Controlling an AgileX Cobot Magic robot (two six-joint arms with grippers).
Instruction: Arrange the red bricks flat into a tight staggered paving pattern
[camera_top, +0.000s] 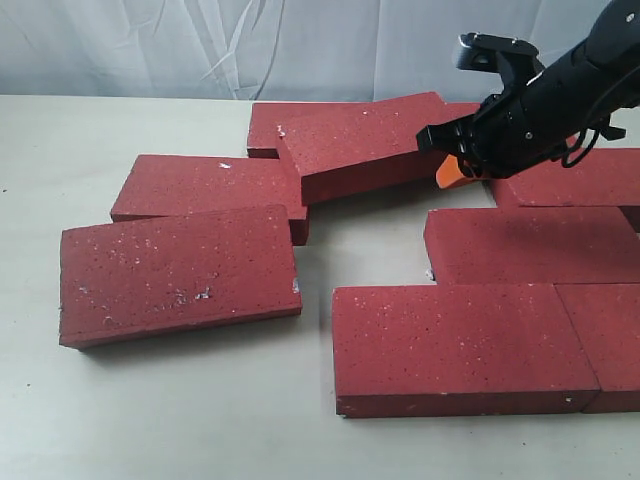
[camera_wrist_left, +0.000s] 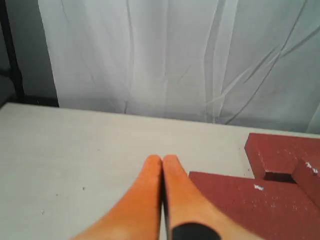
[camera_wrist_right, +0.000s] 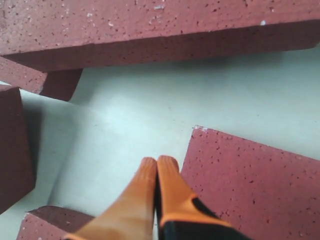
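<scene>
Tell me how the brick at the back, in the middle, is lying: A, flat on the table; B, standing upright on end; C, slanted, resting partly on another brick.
C: the back brick slants, overlapping a neighbouring brick, with a shadowed gap above the table.

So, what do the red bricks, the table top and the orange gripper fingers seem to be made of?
The red bricks: probably fired clay or coloured concrete; matte, rough, pitted, with white specks and chipped corners. The table top: pale, smooth, matte, perhaps laminate or painted board; the look leaves it open. The fingers of the right gripper: orange, smooth, slightly shiny, likely plastic or rubber.
</scene>
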